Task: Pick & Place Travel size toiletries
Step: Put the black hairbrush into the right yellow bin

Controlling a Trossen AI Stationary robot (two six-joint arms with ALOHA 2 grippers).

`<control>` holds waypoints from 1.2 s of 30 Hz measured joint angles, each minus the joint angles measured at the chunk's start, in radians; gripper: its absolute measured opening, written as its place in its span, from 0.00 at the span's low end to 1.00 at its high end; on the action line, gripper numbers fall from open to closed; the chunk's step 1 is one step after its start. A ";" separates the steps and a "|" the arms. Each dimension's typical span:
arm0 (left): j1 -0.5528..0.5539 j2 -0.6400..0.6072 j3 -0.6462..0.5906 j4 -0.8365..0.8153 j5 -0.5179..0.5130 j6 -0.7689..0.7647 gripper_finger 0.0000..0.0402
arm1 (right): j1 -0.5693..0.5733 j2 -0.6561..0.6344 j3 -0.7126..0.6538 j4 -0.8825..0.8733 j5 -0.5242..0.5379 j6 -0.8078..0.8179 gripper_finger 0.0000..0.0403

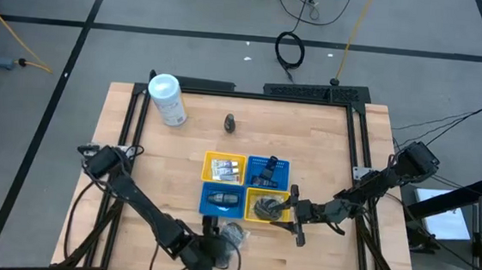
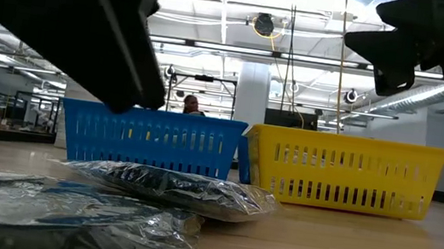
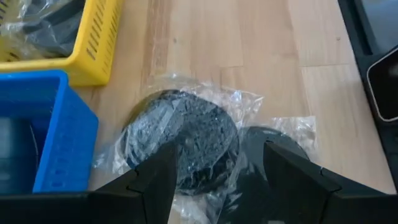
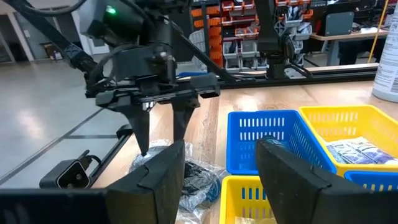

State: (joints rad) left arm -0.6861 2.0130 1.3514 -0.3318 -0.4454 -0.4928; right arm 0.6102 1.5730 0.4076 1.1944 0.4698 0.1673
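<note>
Two dark round discs in clear wrap lie side by side on the wood near the table's front edge, also in the high view. My left gripper hangs open just above them, slanting down, one finger over each disc; the right wrist view shows its fingertips close over the wrap. My right gripper is open and level at the right side of the near yellow basket, which holds another wrapped disc. A dark cone-shaped mini bottle stands alone farther back.
Four square baskets sit two by two at the table's middle: a yellow one with pale tubes, a blue one, a blue one with a dark item, and the near yellow one. A big white canister stands at the far left.
</note>
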 joint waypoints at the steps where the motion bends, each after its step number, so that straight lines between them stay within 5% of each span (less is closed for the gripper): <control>1: 0.000 0.011 0.018 -0.011 0.000 0.005 0.58 | 0.000 0.000 0.000 -0.003 0.000 0.001 0.46; 30: 0.041 0.103 0.045 -0.027 0.096 -0.018 0.58 | 0.000 0.000 0.001 -0.025 0.000 0.003 0.44; 36: 0.043 0.105 0.045 -0.032 0.101 -0.025 0.41 | 0.000 0.000 0.001 -0.033 0.000 0.003 0.44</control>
State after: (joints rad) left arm -0.6434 2.1181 1.3964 -0.3633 -0.3446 -0.5183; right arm 0.6102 1.5726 0.4084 1.1617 0.4698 0.1707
